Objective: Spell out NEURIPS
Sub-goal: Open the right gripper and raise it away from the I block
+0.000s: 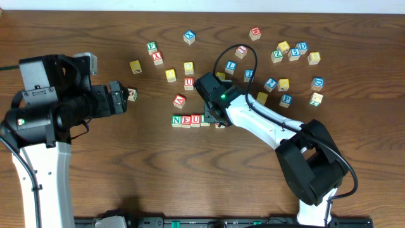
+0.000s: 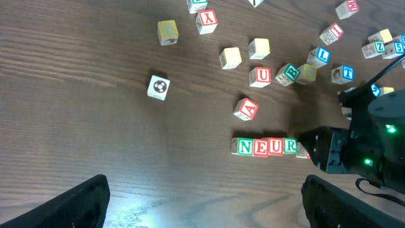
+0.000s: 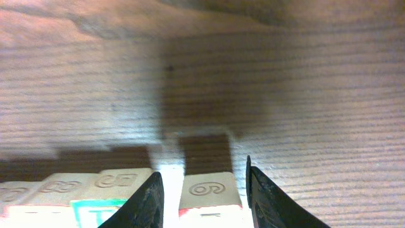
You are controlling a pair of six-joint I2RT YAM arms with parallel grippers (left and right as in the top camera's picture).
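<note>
Dark wood-grain bench (image 1: 126, 171), loose alphabet cubes scattered over its far half. A row stands near centre, reading left to right in the overhead view: N cube (image 1: 176, 120) in green, E cube (image 1: 185, 120), U cube (image 1: 195, 120) in red, R cube (image 1: 204, 119), all touching side to side. The right gripper (image 3: 202, 190) is down at the R end of that row. Its fingers (image 3: 147, 201) stand open around a fifth cube (image 3: 210, 189); an embossed numeral shows on the face toward the wrist camera, but the letter cannot be told. This cube sits level with the row and just beside its last cube; the two do not touch. The left gripper (image 2: 204, 190) hangs above bare bench left of the row, well apart from it, fingers (image 2: 85, 202) spread wide with nothing between them. A patterned cube (image 2: 158, 87) lies alone near the fingertips. A red A cube (image 1: 180, 100) lies just beyond the row, tilted off square. A blue P cube (image 1: 286, 99) lies among the scattered cubes well to the right.
</note>
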